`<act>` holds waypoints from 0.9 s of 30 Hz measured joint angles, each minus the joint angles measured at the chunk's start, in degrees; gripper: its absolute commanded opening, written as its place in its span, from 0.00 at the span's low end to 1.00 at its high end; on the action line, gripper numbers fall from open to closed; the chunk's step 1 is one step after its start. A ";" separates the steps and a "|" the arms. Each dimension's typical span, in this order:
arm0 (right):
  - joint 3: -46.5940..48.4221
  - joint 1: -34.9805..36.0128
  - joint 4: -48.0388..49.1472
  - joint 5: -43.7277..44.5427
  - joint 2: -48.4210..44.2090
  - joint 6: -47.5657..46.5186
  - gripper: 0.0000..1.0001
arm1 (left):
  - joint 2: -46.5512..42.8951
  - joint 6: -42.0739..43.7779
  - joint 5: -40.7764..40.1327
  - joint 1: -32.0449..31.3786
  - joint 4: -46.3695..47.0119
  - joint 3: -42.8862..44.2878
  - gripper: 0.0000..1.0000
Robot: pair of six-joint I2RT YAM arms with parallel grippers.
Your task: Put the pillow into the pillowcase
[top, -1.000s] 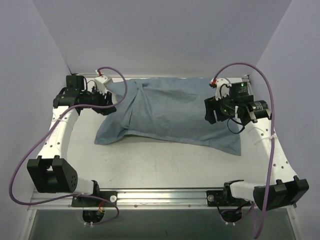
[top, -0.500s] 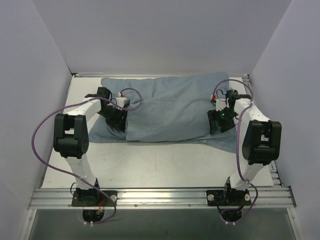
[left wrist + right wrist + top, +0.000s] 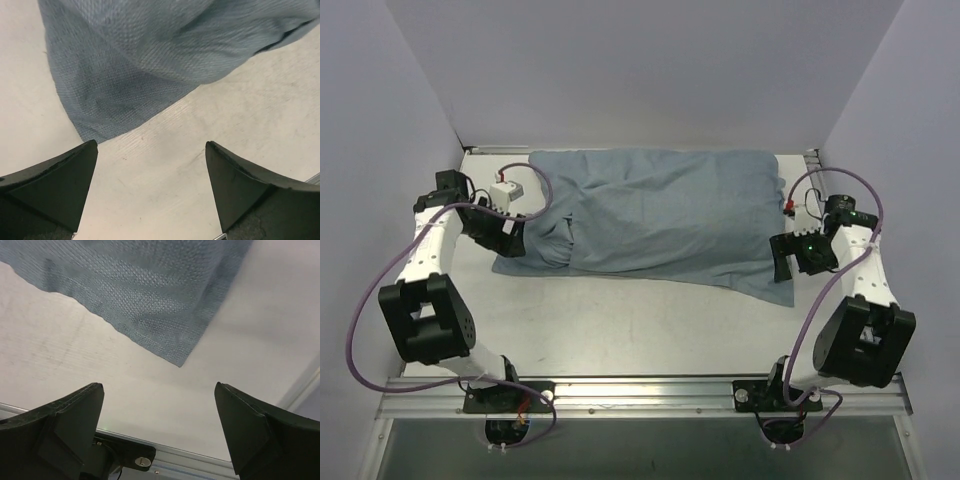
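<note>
The blue-grey pillowcase (image 3: 650,215) lies plump and rumpled across the far half of the table. The pillow is hidden; no white cushion shows. My left gripper (image 3: 507,238) hangs at the pillowcase's left end, open and empty. In the left wrist view the pillowcase (image 3: 145,60) has a limp edge just ahead of the left gripper (image 3: 150,185), with bare table between the fingers (image 3: 50,185). My right gripper (image 3: 787,263) stands open by the near right corner. In the right wrist view that pillowcase (image 3: 150,295) corner lies ahead of the right gripper (image 3: 159,427), apart from it.
The pale table (image 3: 620,330) is walled at the back and both sides. A metal rail (image 3: 640,392) runs along the near edge and carries both arm bases. Purple cables (image 3: 365,300) loop beside each arm.
Both grippers have let go of the cloth, opened wide and drawn outward off the pillowcase. The pillowcase still lies plump and rumpled, filling about as much of the far side.
</note>
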 measured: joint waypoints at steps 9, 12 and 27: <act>-6.16 0.57 8.83 4.76 15.08 3.21 0.95 | 14.38 3.82 -7.17 0.96 3.21 -3.06 0.97; -6.05 1.49 11.56 6.64 18.18 5.38 0.74 | 16.65 3.72 -9.01 0.37 6.03 -3.21 0.90; 5.20 -4.04 2.40 -8.79 10.97 10.01 0.00 | 15.26 -3.17 -3.85 2.36 5.92 -1.40 0.00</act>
